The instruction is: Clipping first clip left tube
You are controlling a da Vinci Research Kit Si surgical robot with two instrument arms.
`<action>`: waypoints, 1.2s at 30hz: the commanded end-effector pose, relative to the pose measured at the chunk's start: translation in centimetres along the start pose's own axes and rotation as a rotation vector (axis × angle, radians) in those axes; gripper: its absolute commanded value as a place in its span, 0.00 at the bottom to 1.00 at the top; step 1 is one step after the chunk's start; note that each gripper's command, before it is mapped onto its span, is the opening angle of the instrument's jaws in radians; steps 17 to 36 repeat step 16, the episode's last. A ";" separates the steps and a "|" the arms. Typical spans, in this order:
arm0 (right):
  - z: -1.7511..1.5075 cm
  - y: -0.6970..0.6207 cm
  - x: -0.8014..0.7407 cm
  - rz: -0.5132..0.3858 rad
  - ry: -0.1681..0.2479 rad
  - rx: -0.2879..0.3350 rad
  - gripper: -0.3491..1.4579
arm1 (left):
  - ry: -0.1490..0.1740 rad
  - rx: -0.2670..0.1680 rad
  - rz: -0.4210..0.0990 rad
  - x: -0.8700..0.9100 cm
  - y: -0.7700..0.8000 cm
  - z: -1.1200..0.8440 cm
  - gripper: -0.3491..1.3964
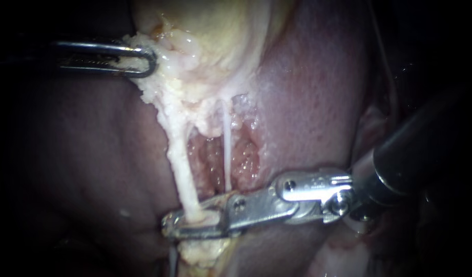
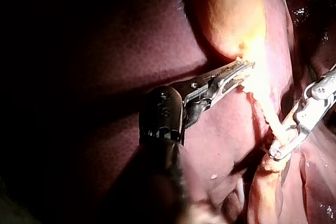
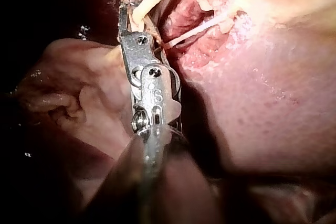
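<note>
The liver (image 1: 317, 102) fills most of the field, dark red, lying under and around both instruments. The pale yellow gallbladder (image 1: 215, 36) sits on it, well beyond the hand of the right instrument and directly against the hand of the left one.

The right instrument (image 1: 195, 223) comes in over the liver. Its hand is drawn narrow: the two jaws lie close together on opposite sides of the left tube (image 1: 180, 164) and pinch it between them. In the right wrist view the same grip shows at the far end of the jaws (image 3: 128, 11), with the tube running away from them toward the gallbladder.

The left instrument (image 1: 146, 61) has its hand clamped on the ragged pale tissue at the gallbladder's lower edge; the left wrist view shows toothed jaws (image 2: 239, 72) biting that edge.

The left tube is a thick, whitish cord, stretched taut from beside the left instrument's hand to between the right instrument's jaws, with a lump of pale tissue just past them.

The right tube (image 1: 227, 149) is a thin white strand beside it, over raw red tissue, ending near the base of the right instrument's jaws.
</note>
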 end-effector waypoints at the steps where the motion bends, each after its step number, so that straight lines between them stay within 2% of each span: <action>1: 0.00 0.00 -0.01 0.023 0.000 0.000 0.00 | 0.000 0.000 0.000 0.00 0.00 0.00 0.00; 4: -0.02 0.00 -0.02 0.077 0.000 0.000 0.00 | 0.000 0.000 0.000 0.00 0.00 0.00 0.00; 36: -0.02 0.02 -0.02 0.077 -0.003 -0.001 0.00 | 0.000 0.000 0.000 0.00 -0.01 0.01 0.00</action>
